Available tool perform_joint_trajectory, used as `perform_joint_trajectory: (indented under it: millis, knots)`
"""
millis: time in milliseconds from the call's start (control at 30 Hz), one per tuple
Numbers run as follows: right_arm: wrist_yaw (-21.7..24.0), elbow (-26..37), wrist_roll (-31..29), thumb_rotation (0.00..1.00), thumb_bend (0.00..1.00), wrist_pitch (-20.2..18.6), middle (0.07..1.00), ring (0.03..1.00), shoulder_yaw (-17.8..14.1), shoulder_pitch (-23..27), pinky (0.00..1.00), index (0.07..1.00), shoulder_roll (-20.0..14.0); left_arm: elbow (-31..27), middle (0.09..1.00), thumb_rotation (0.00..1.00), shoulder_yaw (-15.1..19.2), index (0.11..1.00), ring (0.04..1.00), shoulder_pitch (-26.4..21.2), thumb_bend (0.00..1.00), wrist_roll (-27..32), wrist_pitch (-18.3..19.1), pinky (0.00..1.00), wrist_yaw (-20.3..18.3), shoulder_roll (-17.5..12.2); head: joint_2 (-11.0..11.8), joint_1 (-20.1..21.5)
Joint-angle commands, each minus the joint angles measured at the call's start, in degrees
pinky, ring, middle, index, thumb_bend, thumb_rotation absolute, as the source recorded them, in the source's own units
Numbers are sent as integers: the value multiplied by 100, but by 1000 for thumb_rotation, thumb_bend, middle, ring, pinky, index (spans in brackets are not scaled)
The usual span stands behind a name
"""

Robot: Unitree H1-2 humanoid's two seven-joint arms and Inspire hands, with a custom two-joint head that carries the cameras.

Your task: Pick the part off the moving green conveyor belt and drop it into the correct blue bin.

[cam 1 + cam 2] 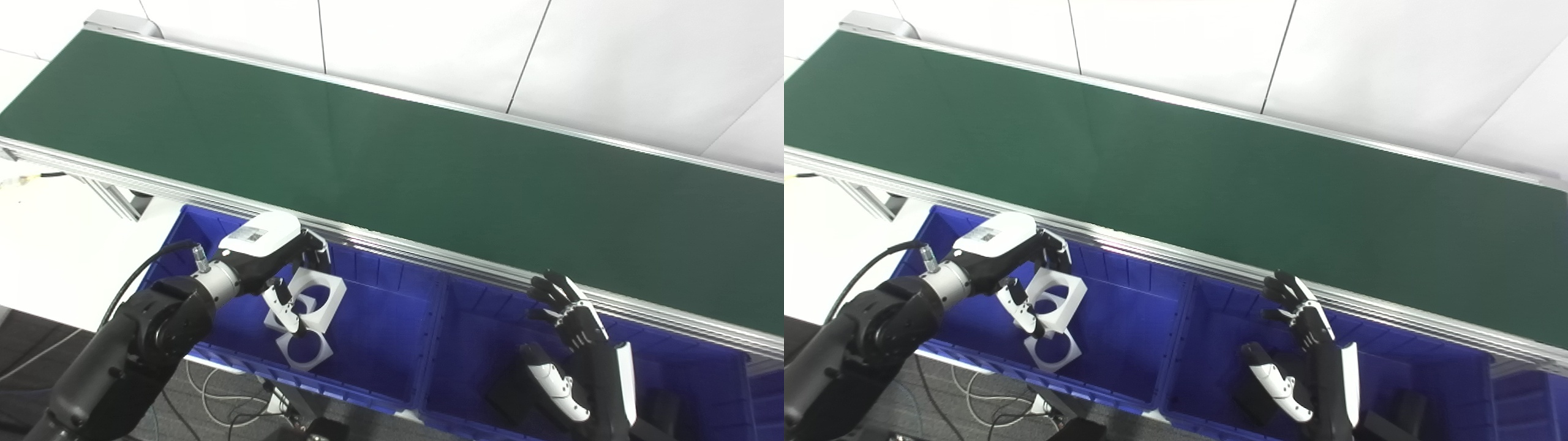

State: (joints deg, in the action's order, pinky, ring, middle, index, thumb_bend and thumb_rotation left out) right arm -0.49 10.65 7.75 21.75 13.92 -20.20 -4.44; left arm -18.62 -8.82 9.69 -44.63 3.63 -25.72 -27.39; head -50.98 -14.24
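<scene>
The green conveyor belt (392,159) runs across the view with no part on it. My left hand (275,257) hangs over the left blue bin (380,331). Its fingers (315,248) and thumb close on a white square part with a round hole (324,294), held tilted just above the bin floor. Two more white square parts (304,350) lie under it in the bin. My right hand (569,343) is open and empty, fingers spread, over the right blue bin (478,318).
The belt's aluminium rail (429,251) runs just behind both bins. Dark parts (505,392) lie in the right bin, partly hidden by my right hand. A further blue bin (768,392) shows at the far right. Cables lie on the floor below.
</scene>
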Motion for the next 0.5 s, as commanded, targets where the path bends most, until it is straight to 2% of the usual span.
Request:
perform_joint_trajectory:
  millis: [0, 233, 467]
  knots:
    - [58, 217, -27, 585, 621, 23, 792, 769, -45, 8, 645, 835, 51, 110, 476, 0, -27, 495, 523, -75, 525, -82, -170, 620, 291, -62, 8, 31]
    - [65, 184, 7, 590, 619, 68, 794, 769, -47, 10, 642, 833, 73, 764, 485, 0, -155, 488, 524, -155, 525, -140, -339, 616, 738, 0, 47, 119]
    - [79, 223, 31, 590, 624, 19, 798, 770, -30, 0, 641, 842, 98, 1029, 494, 0, -268, 484, 544, -262, 524, -249, -322, 632, 903, -12, 94, 135]
